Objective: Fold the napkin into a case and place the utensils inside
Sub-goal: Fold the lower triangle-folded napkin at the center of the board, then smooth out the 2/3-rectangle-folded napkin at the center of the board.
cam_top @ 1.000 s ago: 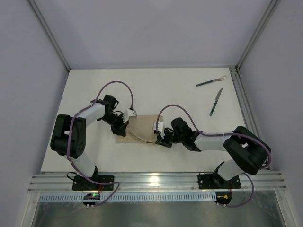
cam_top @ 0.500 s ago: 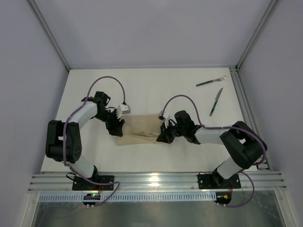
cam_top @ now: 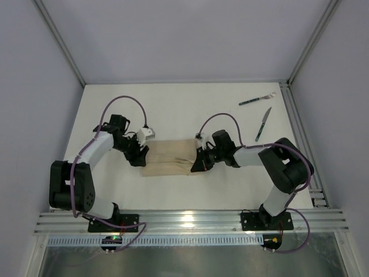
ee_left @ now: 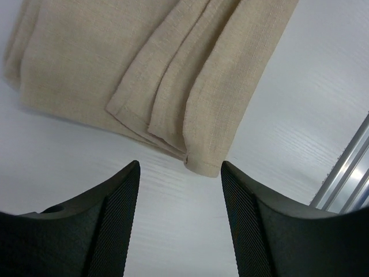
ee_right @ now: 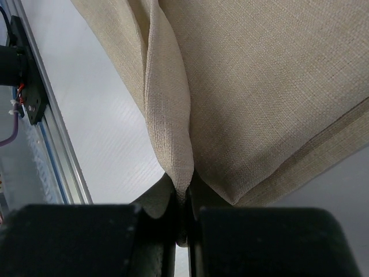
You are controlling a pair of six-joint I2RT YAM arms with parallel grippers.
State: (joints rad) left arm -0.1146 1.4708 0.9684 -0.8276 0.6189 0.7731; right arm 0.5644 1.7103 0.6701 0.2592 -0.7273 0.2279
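Note:
The beige napkin [cam_top: 170, 157] lies folded into a long band at the table's middle. My left gripper [cam_top: 137, 154] is at its left end, open, with nothing between the fingers. In the left wrist view the layered napkin corner [ee_left: 203, 164] lies on the table just ahead of the left gripper [ee_left: 180, 168]. My right gripper [cam_top: 198, 162] is at the napkin's right end, shut on a raised fold of cloth. That pinched napkin fold [ee_right: 173, 127] rises out of the right gripper [ee_right: 183, 199]. The green-handled fork [cam_top: 257, 100] and knife [cam_top: 263, 124] lie apart at the back right.
A metal rail [cam_top: 190, 220] runs along the near table edge, and another rail [cam_top: 297, 133] runs down the right side next to the knife. White walls close in the back and both sides.
My left gripper has opened and let go of the napkin's left end, drawing back a little to the left. The right gripper has stayed shut on its fold. The napkin now lies longer and flatter.

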